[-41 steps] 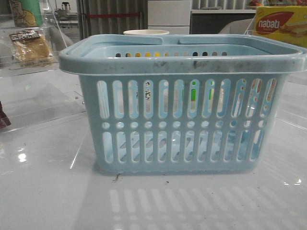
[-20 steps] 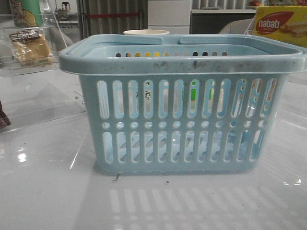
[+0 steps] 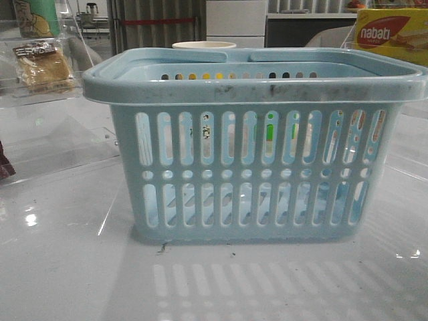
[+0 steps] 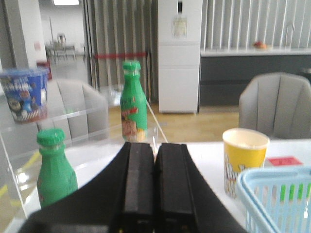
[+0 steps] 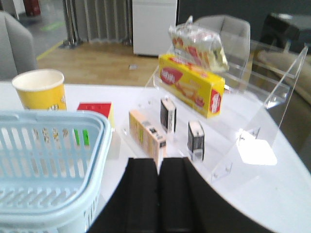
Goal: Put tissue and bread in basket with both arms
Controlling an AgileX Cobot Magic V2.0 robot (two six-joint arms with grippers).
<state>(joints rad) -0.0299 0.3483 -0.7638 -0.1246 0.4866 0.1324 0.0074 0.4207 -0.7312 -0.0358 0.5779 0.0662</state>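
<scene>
Compared with one second ago, the bread point(image 3: 44, 65) sits at the same spot at the upper left of the front view; the basket point(image 3: 254, 87) is unchanged at centre, its long axis left to right. My left gripper point(image 4: 154, 187) and my right gripper point(image 5: 159, 194) have jaws pressed together, empty.

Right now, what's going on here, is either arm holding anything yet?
Nothing is being handled yet. The left gripper and the right gripper both show jaws pressed shut with nothing between them. The large light-blue slotted plastic basket sits mid-table; what shows through its slots looks empty. The golden-brown bread in a clear wrapper lies on a clear acrylic shelf at the left. I can't pick out the tissue.
</scene>
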